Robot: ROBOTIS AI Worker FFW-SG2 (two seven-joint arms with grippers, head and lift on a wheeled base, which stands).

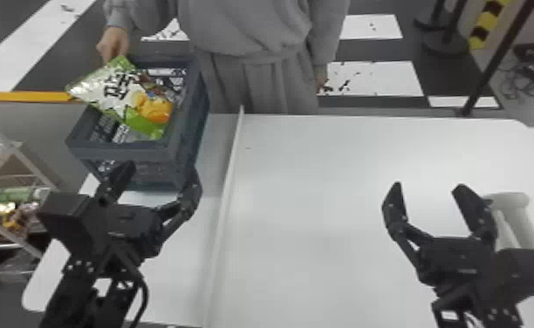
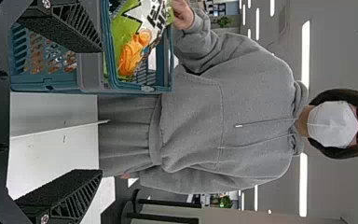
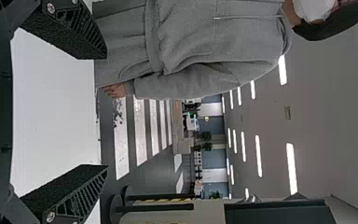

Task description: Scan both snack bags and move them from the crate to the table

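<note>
In the head view, a green-and-white snack bag with an orange picture (image 1: 118, 93) is leaning diagonally in a dark blue-grey plastic crate (image 1: 122, 152), its left corner sticking out past the left rim. A person's hand (image 1: 113, 43) is holding the bag by its far edge. Some packaging is showing in the crate beside it, but I cannot tell whether that is the second snack bag. The crate is sitting at the far left of a smooth white table (image 1: 314, 174), left of a thin raised white strip (image 1: 230, 170). The black two-fingered left gripper (image 1: 160, 171) is hovering nearer than the crate, released, its fingers spread with nothing between them. The matching right gripper (image 1: 428, 186) is waiting over the right side, also released and empty. A pale grey plastic object (image 1: 512, 200) is standing just beside it on the right.

In the left wrist view, the left gripper (image 2: 100, 111) is keeping its fingers wide apart, while the person's hand is pinching the bag at the crate.

In the right wrist view, the right gripper (image 3: 106, 111) is holding nothing, and the person's other hand (image 3: 115, 90) is hanging beyond the table's far edge.
</note>
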